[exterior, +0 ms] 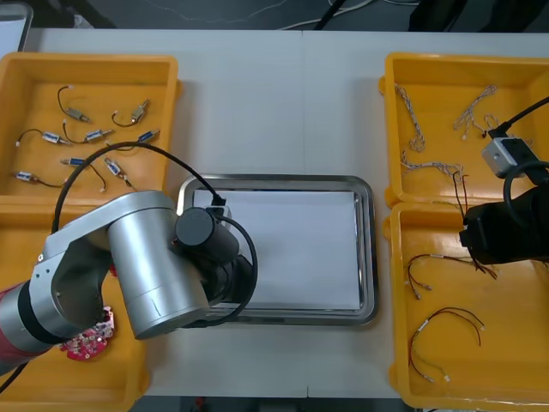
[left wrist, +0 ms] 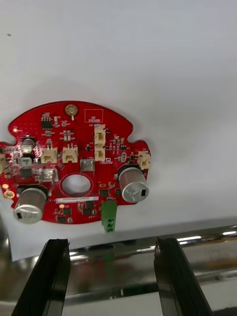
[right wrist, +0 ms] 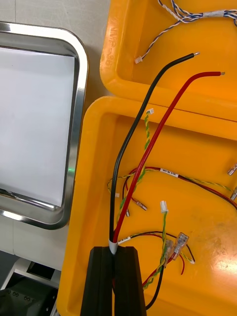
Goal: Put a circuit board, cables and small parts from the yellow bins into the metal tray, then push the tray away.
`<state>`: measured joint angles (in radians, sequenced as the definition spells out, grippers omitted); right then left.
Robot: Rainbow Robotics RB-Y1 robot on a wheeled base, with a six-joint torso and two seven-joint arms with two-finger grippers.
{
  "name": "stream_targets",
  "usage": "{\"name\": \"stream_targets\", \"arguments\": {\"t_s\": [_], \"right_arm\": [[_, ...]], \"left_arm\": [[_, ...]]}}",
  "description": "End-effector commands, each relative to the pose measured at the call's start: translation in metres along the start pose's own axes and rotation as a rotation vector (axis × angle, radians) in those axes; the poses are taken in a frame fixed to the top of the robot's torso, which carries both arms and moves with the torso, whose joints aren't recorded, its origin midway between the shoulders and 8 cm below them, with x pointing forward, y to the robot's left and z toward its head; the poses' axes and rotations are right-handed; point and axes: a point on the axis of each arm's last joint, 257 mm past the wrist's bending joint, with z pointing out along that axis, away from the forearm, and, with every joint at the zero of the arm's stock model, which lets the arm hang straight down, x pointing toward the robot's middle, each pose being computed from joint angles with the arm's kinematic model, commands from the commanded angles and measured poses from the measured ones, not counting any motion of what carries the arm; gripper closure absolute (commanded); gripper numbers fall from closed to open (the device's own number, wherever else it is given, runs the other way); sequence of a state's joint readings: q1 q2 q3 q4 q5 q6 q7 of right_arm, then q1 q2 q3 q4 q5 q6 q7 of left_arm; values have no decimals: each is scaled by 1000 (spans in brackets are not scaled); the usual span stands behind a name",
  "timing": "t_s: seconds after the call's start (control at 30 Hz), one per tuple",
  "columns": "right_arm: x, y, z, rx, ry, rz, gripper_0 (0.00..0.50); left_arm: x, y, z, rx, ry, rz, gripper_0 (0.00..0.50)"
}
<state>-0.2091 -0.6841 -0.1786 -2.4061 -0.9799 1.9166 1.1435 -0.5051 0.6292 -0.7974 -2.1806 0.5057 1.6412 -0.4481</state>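
From above, the left arm (exterior: 141,257) reaches over the near left corner of the metal tray (exterior: 367,257), which is white inside, and its bulk hides its own fingers. A red circuit board (exterior: 86,337) lies in the near left yellow bin (exterior: 51,386), and small metal parts (exterior: 93,135) on black leads lie in the far left bin (exterior: 163,69). The right arm (exterior: 506,230) hangs over the wall between the far right bin (exterior: 390,129), which holds twisted blue and white cables (exterior: 412,116), and the near right bin (exterior: 395,300), which holds red and yellow cables (exterior: 455,311). At the right wrist, the right gripper (right wrist: 114,249) has its jaws drawn almost together on a black and red cable pair (right wrist: 147,158), pinched partway along. The pair rises from the tips over the near right bin, its bare ends above the far one, well apart from the tray. At the left wrist, the left gripper (left wrist: 111,244) stands wide open and holds nothing, its fingers above the tray's shiny rim. Just beyond the tips a second circuit board (left wrist: 74,168) lies flat on the white inside, touching neither finger.
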Motion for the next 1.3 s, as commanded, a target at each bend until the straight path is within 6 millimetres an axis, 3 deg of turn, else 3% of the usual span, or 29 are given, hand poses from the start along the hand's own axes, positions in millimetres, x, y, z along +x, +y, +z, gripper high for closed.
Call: {"name": "stream_targets", "arguments": {"t_s": [0.03,0.3,0.4,0.6,0.97,1.3], "right_arm": [[-3,9,-5,-2,-17,-47,500],[-3,9,-5,-2,-17,-47,500],[-10,5,-8,22,-23,-74,500],[3,15,6,50,41,-173,500],[3,67,20,18,80,-411,500],[8,116,27,-24,104,-641,500]], "left_arm": [[-22,-13,-41,86,-19,-51,0],[-49,18,-67,52,-60,-96,0],[-62,39,-77,25,-77,-100,0],[-72,86,-104,16,-62,-98,0],[-66,169,-130,-18,-67,-55,0],[-59,221,-143,-70,-97,-34,0]]}}
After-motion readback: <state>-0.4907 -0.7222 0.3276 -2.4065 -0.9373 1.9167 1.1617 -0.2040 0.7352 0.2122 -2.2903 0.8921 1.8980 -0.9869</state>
